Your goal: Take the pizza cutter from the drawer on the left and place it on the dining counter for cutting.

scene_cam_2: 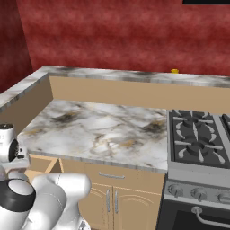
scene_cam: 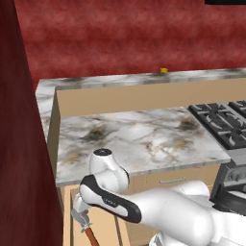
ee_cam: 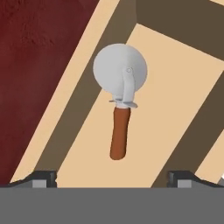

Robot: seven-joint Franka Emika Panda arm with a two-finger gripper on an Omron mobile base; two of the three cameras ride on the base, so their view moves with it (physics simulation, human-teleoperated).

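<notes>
Drawer (ee_cam: 175, 87) pulled out, so cutter (ee_cam: 120, 98) lies exposed on its floor: blade toward top of hand view, wooden handle toward bottom, frame centre. Gripper (ee_cam: 112, 177) above it, fingers at lower left and lower right corners, spread wide, holding nothing, touching nothing. Handle sits between finger lines, likely grasp target. In left base view, arm bends down at lower left into drawer; counter (scene_cam: 144, 134) above.

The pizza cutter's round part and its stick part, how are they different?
In the hand view, the pizza cutter's blade is grey, and the handle is reddish-brown. The blade is a wide flat circle, while the handle is slim and long. The blade lies at the far end from the open gripper; the handle points back towards it. Both lie flat inside the open drawer.
</notes>
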